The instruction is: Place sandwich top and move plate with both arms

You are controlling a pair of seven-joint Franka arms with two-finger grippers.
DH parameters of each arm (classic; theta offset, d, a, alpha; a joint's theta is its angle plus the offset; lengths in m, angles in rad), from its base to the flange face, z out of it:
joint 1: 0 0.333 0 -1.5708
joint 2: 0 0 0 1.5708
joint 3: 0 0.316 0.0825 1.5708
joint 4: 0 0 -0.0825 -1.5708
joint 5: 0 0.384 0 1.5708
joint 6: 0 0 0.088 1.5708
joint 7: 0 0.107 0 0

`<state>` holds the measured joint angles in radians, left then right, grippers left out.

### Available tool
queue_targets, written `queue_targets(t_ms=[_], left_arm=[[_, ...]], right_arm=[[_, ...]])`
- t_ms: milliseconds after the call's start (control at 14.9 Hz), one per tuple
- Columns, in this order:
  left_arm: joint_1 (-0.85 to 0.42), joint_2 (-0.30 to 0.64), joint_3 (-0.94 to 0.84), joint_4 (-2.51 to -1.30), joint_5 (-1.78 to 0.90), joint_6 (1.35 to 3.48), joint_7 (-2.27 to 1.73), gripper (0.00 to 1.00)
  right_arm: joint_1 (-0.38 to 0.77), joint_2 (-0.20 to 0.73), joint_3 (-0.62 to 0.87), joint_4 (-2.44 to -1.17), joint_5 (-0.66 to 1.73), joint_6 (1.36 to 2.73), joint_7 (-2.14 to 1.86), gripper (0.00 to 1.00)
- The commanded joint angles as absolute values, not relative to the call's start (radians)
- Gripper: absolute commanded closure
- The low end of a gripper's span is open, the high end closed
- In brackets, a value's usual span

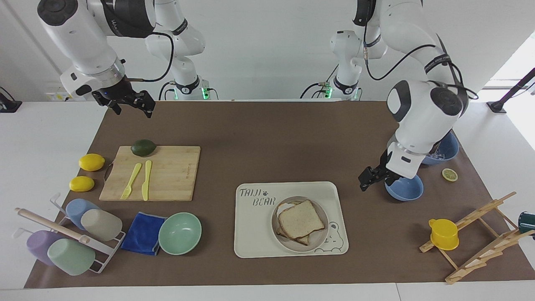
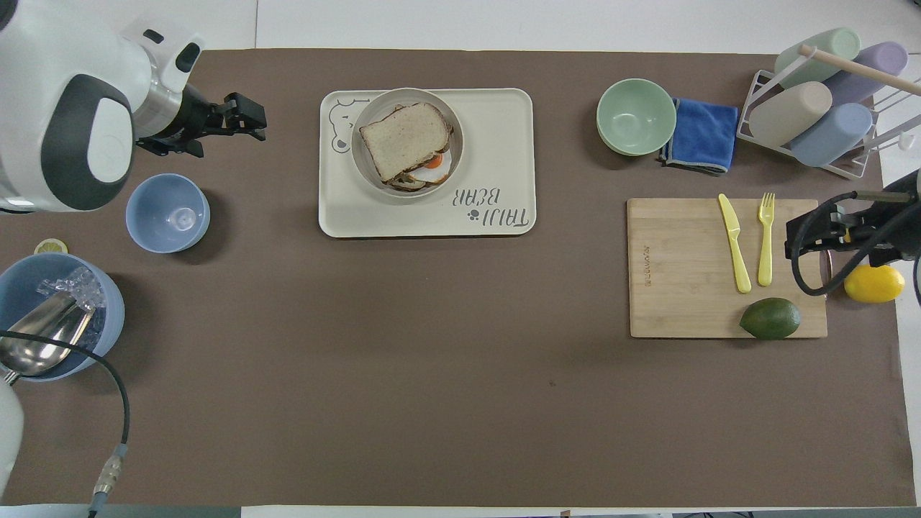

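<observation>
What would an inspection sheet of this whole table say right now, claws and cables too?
Surface: brown mat on a white table.
Job's things: sandwich top lies on the egg sandwich, on the plate, on the bear tray.
Clutter: cutting board with avocado, yellow fork and knife; two lemons; mint bowl; blue cloth; cup rack; small blue bowl; ice bowl with scoop; lemon slice; wooden rack with yellow cup.
Claws: left claw open, empty, raised beside the small blue bowl; right claw open, waiting over the cutting board.
Cables: black cables along both arms.
Surroundings: white wall.
</observation>
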<state>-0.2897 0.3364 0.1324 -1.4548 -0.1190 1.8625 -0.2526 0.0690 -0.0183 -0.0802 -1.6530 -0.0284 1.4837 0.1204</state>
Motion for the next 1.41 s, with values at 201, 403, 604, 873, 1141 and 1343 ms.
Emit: queue_targets(t_ms=[201,403,604,873,1141,1343], left_arm=[[-0.291,0.097,0.13,-1.515,-0.048,1.602,-0.197,0.0],[-0.288,0.011,0.129,-1.548,-0.032,1.517,-0.187,0.0],[-0.232,-0.058,0.094,-1.621,-0.031,1.491,-0.166,0.0],[-0.12,-0.08,-0.037,-1.68,-0.031,1.532,-0.152,0.0],[-0.149,-0.064,-0.025,-1.674,0.029,1.621,-0.155,0.0],[-0.137,-0.069,-0.028,-1.675,0.029,1.562,-0.153,0.0]], right_arm=[[0.066,-0.041,-0.086,-1.678,-0.006,1.488,0.104,0.0],[0.066,-0.041,-0.086,-1.678,-0.006,1.488,0.104,0.0],[0.066,-0.041,-0.086,-1.678,-0.006,1.488,0.106,0.0],[0.066,-0.041,-0.086,-1.678,-0.006,1.488,0.104,0.0],[0.066,-0.041,-0.086,-1.678,-0.006,1.488,0.106,0.0],[0.066,-0.041,-0.086,-1.678,-0.006,1.488,0.106,0.0]])
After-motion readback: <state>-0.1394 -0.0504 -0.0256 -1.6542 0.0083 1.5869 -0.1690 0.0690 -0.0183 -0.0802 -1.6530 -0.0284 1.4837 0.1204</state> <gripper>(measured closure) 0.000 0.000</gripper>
